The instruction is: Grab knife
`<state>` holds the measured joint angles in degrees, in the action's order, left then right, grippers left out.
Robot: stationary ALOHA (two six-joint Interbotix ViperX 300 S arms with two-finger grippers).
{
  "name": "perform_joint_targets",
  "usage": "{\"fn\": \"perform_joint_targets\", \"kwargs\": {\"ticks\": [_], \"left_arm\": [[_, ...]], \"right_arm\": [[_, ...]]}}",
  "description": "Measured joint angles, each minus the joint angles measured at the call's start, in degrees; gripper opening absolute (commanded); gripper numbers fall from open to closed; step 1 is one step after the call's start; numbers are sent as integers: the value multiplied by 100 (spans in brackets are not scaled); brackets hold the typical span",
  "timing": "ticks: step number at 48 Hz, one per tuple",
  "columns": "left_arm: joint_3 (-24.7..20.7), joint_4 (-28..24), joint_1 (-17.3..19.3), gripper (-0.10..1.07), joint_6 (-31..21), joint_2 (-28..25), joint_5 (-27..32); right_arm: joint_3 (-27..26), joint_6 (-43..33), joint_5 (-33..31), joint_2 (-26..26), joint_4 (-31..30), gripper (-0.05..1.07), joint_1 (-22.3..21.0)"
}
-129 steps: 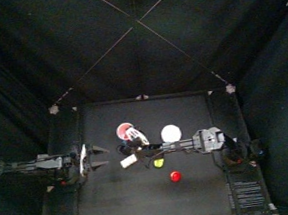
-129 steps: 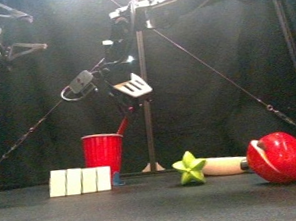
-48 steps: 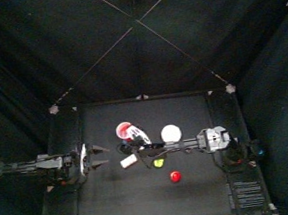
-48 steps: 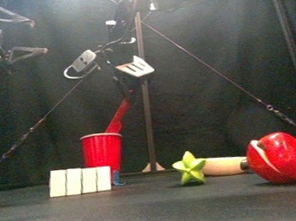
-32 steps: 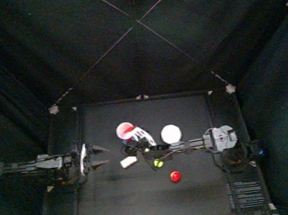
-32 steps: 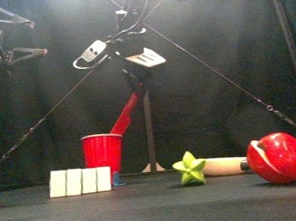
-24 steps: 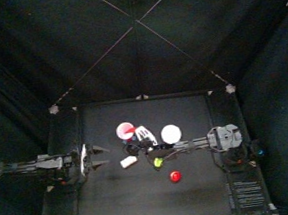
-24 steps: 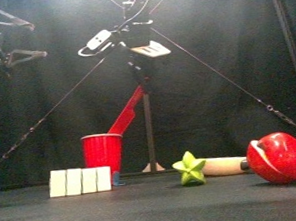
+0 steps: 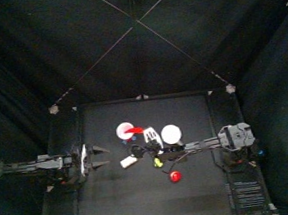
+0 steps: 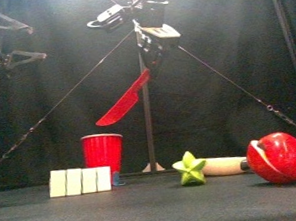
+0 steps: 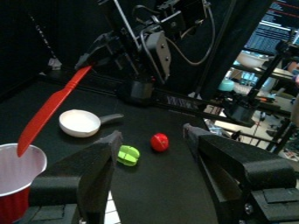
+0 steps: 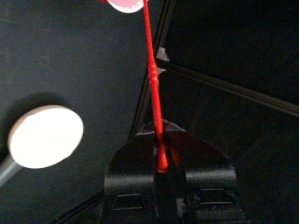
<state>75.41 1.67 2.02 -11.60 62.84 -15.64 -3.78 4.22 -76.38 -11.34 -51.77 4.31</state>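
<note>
The slim red toy knife (image 10: 126, 99) now hangs clear above the red plastic cup (image 10: 104, 153) — earlier its tip was inside. The right gripper (image 10: 149, 48) pinches its handle, raised high; the left gripper (image 11: 149, 162) rests at the left — jaws apart, empty.

1. Lab/robot test pen: small black table (image 9: 118, 189) closed in by black curtains (image 9: 22, 76) at the back and sides.
2. Thin black support rods (image 10: 55, 98) cross behind the table, rig-style.
3. Past the curtains, left wrist view: lit computer monitors (image 11: 271, 39), cluttered desks w/ equipment.

One knife (image 10: 124, 101), one red cup (image 10: 104, 153), one white pan (image 11: 79, 122) — four white blocks (image 10: 80, 181).
</note>
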Motion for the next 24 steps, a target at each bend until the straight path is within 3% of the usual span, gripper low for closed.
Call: {"fn": "perform_joint_targets", "kwargs": {"ticks": [10, 24], "left_arm": [[0, -35, 9, 94, 9, 0, -18], [9, -53, 26, 93, 18, 0, -193]], "right_arm": [[571, -949, 290, 431, 26, 35, 167], [2004, -3041, 1573, 1433, -237, 36, 554]]}}
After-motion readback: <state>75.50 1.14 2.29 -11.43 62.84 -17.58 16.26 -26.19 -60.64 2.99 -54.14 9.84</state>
